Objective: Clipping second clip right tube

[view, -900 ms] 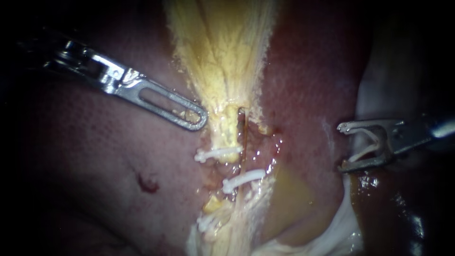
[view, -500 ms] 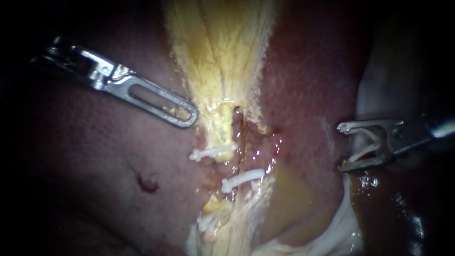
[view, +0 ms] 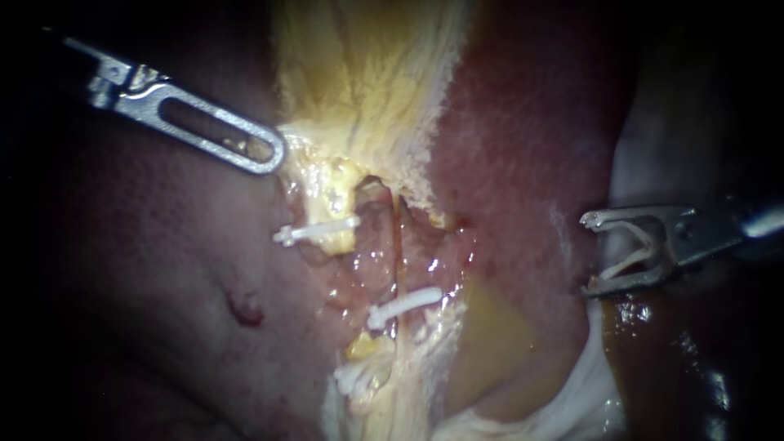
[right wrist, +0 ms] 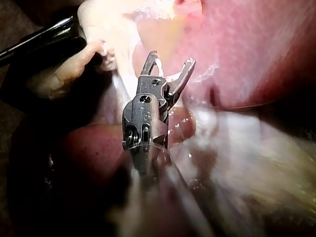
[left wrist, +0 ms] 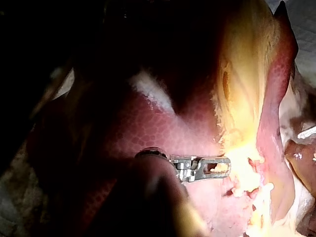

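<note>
Left instrument [view: 265,153]: in from the upper left. Flat slotted jaws lie together, pinched on the edge of the yellow tissue [view: 359,90], which is drawn out toward the tip. Judged a holding pull that opens the field, not the working tool.

Just below that tip, an upper clip [view: 314,233] crosses a yellowish stump.

Next right is the right tube [view: 398,245], a thin reddish strand. Its long axis runs top to bottom in the endoscope view, slightly bowed. A lower clip [view: 406,303] already sits across it low down. The stretch above that clip is bare. A third clip [view: 349,379] lies lower on pale tissue, and I cannot tell which tube it is on.

Further right is a broad red face of liver [view: 523,147], between the tube and the other tool.

Right instrument [view: 590,253]: in from the right edge, well apart from the tube. Jaws stand wide, clamped on a white loaded clip [view: 633,245], one leg against each jaw. The mouth points left, straight at the tube and crosswise to its axis, so the heading already suits.

Key relation: the tube lies to the left of the loaded jaws, at about their height. The left tip is nearer the tube, but only the right carries a clip. Judged next move: travel left over the liver until the open mouth straddles the bare stretch beside the lower clip. No clip has been closed there yet.
</note>
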Motion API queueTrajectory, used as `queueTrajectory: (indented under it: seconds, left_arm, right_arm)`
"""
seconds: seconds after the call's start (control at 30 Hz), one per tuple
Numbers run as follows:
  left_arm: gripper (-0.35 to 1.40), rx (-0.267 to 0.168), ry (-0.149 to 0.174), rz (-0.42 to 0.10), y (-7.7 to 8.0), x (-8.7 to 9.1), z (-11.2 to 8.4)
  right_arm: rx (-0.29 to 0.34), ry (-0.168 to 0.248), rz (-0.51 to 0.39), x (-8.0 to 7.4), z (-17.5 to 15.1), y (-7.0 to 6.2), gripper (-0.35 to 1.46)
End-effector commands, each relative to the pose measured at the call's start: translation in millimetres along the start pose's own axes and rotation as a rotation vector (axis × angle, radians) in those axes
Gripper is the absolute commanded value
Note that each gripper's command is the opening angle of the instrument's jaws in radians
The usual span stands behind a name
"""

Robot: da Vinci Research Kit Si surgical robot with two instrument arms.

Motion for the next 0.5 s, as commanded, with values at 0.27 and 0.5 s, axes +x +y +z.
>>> queueTrajectory:
  seconds: [0.27, 0.5]
  left_arm:
    - [-0.35, 0.001, 0.000, 0.000, -0.1, 0.0, 0.0]
    - [-0.35, 0.001, 0.000, 0.000, 0.0, 0.1, 0.0]
  right_arm:
    - [0.022, 0.057, 0.003, 0.4, 0.2, 0.0, 0.50]
    - [0.041, 0.130, 0.006, 2.0, 1.6, -0.1, 0.50]
